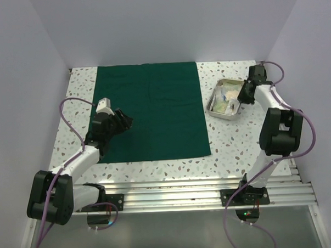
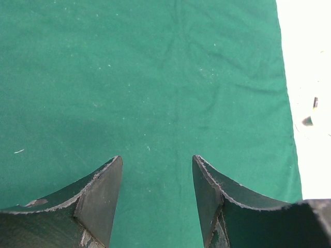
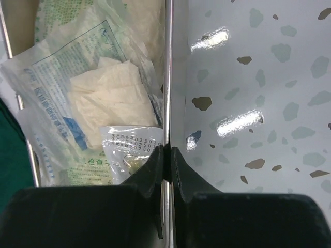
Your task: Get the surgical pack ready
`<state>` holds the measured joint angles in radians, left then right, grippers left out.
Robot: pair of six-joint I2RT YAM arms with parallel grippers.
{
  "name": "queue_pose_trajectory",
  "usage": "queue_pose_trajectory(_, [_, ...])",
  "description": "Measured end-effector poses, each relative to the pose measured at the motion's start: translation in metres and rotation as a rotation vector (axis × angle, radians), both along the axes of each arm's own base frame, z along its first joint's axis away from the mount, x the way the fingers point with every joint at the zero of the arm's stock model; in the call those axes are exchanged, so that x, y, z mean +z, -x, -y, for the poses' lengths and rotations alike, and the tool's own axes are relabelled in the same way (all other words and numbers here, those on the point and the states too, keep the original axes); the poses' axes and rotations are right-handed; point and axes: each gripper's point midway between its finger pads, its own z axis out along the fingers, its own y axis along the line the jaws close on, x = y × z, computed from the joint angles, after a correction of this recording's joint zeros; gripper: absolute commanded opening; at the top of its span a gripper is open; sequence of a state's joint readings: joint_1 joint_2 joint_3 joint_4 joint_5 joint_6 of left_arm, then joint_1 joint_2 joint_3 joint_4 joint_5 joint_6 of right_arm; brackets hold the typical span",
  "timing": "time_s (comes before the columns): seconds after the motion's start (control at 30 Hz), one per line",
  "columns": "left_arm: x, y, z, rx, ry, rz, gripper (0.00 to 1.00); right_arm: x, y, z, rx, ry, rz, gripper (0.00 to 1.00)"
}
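Pinching the tray (image 1: 211, 106) by its right-hand wall, the right gripper (image 3: 166, 151) is closed tight on the thin steel edge. One finger sits inside the tray, the other outside over the speckled table (image 1: 232, 146). Inside the tray, clear gauze pouches (image 3: 98, 98) lie piled against that wall, and folded white gauze shows through the printed wrappers. A small pouch (image 3: 129, 147) with a printed label sits right by the inner finger. The tray, now moving, is at the right side of the table, toward the back, near the right edge of the green cloth (image 1: 151, 111) but apart from it. The cloth is spread flat and lightly creased, covering the middle of the table from the back edge forward. Over on the left, the left gripper (image 2: 158, 161) hangs above the cloth near its left edge, jaws well apart, nothing between them, only green fabric beneath.
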<state>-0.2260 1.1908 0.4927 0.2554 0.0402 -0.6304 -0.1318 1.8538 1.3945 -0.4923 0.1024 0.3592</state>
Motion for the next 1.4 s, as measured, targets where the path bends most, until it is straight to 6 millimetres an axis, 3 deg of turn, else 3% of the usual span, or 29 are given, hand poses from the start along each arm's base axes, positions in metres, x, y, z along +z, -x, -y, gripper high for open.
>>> queue_pose_trajectory(0.17, [0.003,-0.001,0.002,-0.006,0.005,0.013,0.61,0.016,0.01,-0.005,-0.001,-0.021,0.032,0.0])
queue_pose_trajectory(0.33, [0.004,-0.001,0.004,-0.014,0.007,0.016,0.61,0.009,0.023,-0.014,-0.01,-0.068,0.02,0.0])
queue_pose_trajectory(0.73, [0.002,0.002,0.006,-0.02,0.007,0.016,0.61,0.017,0.048,-0.036,0.0,-0.173,0.046,0.0])
queue_pose_trajectory(1.1, [0.002,0.002,0.006,-0.02,0.007,0.016,0.61,0.054,0.054,-0.047,0.001,-0.219,0.158,0.0])
queue_pose_trajectory(1.27, [0.002,0.002,0.006,-0.02,0.008,0.016,0.61,0.054,0.06,-0.067,0.005,-0.247,0.175,0.0])
queue_pose_trajectory(1.4, [0.004,0.002,0.005,-0.019,0.008,0.02,0.61,0.044,0.066,-0.111,0.048,-0.253,0.182,0.0])
